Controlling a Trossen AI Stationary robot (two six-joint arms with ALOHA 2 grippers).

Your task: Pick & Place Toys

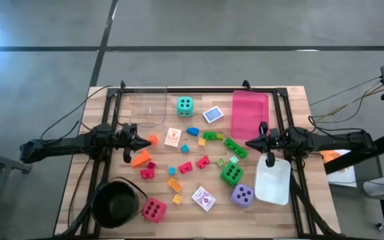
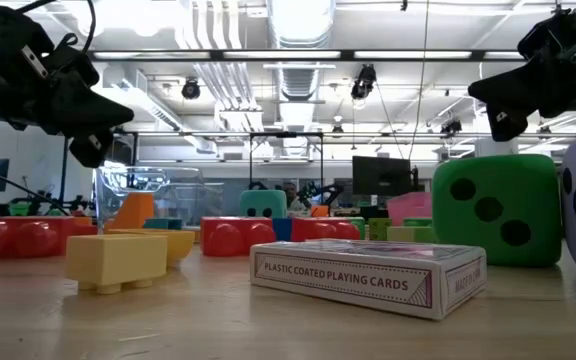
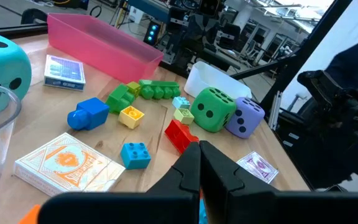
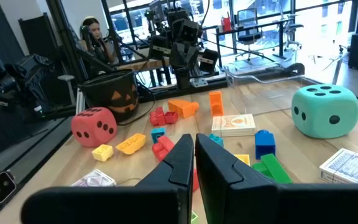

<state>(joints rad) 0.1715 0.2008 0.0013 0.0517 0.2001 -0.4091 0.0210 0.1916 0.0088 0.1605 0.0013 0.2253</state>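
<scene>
Four soft dice sit on the wooden table: teal (image 1: 185, 105) at the far side, green (image 1: 231, 174) and purple (image 1: 243, 195) near right, pink-red (image 1: 154, 210) near left. Many small plastic blocks (image 1: 192, 163) and three card decks, blue (image 1: 213, 115), orange (image 1: 173, 137) and purple (image 1: 204, 198), lie between them. My left gripper (image 1: 151, 140) is shut and empty, above the table at the left of the toys; its closed fingers show in the left wrist view (image 3: 199, 163). My right gripper (image 1: 247, 142) is shut and empty at the right, beside the green blocks (image 1: 235, 147); its wrist view (image 4: 194, 155) shows it too.
A round black pot (image 1: 115, 202) stands at the near left corner. A pink tray (image 1: 250, 112) is at the far right, a white tray (image 1: 273, 180) at the near right, a clear tray (image 1: 147, 105) at the far left. A person sits beyond the table (image 4: 91, 31).
</scene>
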